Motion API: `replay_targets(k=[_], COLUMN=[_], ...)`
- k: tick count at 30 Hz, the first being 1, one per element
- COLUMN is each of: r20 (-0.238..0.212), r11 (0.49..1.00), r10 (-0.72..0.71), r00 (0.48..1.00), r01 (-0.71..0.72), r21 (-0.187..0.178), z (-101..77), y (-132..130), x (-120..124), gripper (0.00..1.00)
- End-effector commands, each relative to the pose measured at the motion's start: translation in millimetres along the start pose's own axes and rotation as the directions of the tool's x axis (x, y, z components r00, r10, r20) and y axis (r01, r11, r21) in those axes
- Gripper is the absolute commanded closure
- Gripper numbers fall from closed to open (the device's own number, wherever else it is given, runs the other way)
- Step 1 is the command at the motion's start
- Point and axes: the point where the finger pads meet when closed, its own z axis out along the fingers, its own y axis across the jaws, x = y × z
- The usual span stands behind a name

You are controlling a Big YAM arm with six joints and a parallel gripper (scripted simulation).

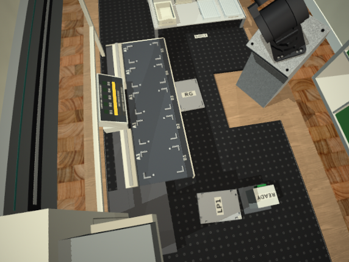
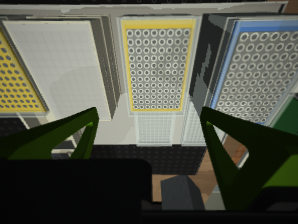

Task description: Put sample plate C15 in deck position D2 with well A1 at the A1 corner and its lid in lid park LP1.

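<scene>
In the wrist view my gripper [image 2: 149,112] is wide open and empty, looking down on the shelf. Below it stand a yellow-rimmed rack of round holes [image 2: 156,65], a blue-rimmed one [image 2: 255,75] to its right, a white lidded plate [image 2: 60,65] to its left and another yellow-rimmed one [image 2: 12,75] at the far left. A clear well plate [image 2: 156,129] lies just below the middle rack. No ID label can be read. In the top view the deck [image 1: 155,109] has all its bracket positions empty, D2 [image 1: 154,122] among them. Lid park LP1 [image 1: 218,206] is empty. The fingers are out of the top view.
The shelf [image 1: 195,12] at the top of the top view carries a cream reservoir [image 1: 165,12] and clear plates. The regrip nest RG [image 1: 189,94] is empty. The READY key [image 1: 266,196] stands right of LP1. The arm's base [image 1: 280,27] stands on a grey pedestal.
</scene>
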Motion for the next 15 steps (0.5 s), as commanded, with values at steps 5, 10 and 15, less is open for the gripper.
replay_targets(k=[5, 10, 15], r20=[0.069, 0.075, 0.066], r11=[0.999, 0.998, 0.999], r10=[-0.049, -0.055, -0.048], r00=[0.996, 0.996, 0.997], r01=[0.049, 0.055, 0.048], r21=[0.001, -0.003, -0.004], z=[-30.0, -35.0, -34.5], y=[62, 93, 118], x=[-19, -23, -19], gripper=[0.00, 0.00, 0.00])
